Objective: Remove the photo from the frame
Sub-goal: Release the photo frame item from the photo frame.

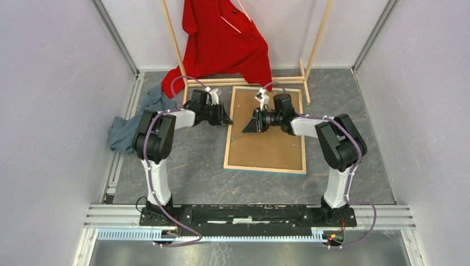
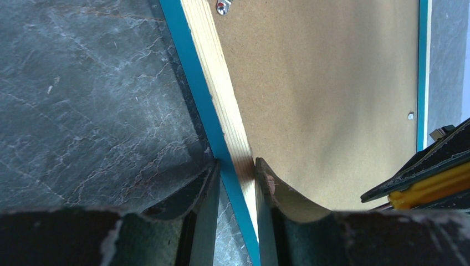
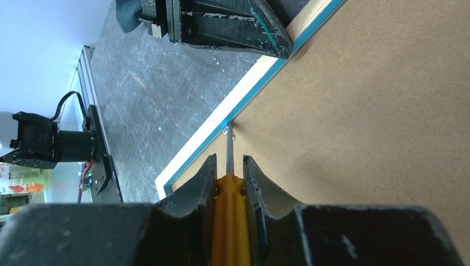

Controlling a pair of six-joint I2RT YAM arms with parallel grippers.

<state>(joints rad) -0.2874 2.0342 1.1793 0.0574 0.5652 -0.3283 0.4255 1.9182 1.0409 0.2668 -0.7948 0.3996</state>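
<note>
The frame (image 1: 265,168) lies face down on the table, pale wood edges up, blue border at its rim. The brown backing board (image 1: 271,144) fills it; the photo is hidden beneath. My left gripper (image 1: 228,118) is shut on the frame's left edge (image 2: 213,72), one finger outside and one on the board (image 2: 321,100). My right gripper (image 1: 246,126) is shut on a yellow-handled screwdriver (image 3: 228,221). Its metal tip touches a small metal tab at the board's left edge, beside the frame rim (image 3: 208,130).
A red garment (image 1: 224,39) hangs on a wooden clothes rack (image 1: 316,44) just behind the frame. A blue-grey cloth (image 1: 130,124) lies at the left wall. Another metal tab (image 2: 223,6) sits farther along the frame's left edge.
</note>
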